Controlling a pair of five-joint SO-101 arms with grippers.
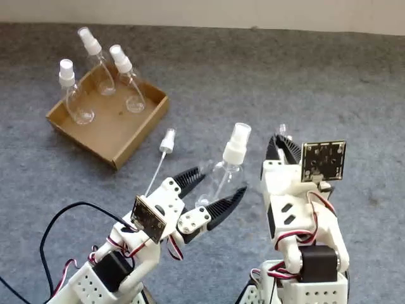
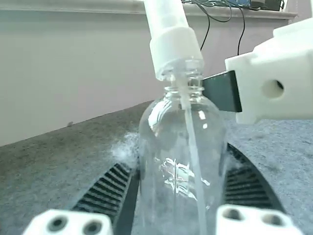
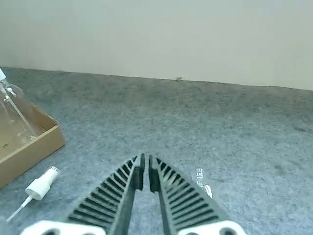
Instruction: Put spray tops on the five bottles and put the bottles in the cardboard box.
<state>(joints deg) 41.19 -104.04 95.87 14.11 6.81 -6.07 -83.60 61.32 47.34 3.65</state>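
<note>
Near the middle of the grey table [image 1: 266,69]: clear bottle [image 1: 221,172], upright, pinched on both sides by the black fingers [image 2: 115,188] of the left gripper [image 1: 224,180]. On its neck: white spray top [image 1: 237,142], threads bare just beneath the cap. Near the bottle: right gripper [image 1: 281,143], fingers pressed almost together, holding nothing. Just past one of those fingers: small clear item [image 3: 200,177], partly hidden, not identifiable. Between bottle and cardboard box [image 1: 117,126]: loose spray top [image 1: 166,144] on the table, thin tube attached. Inside the box: three capped bottles [image 1: 76,95], each with a white top.
</note>
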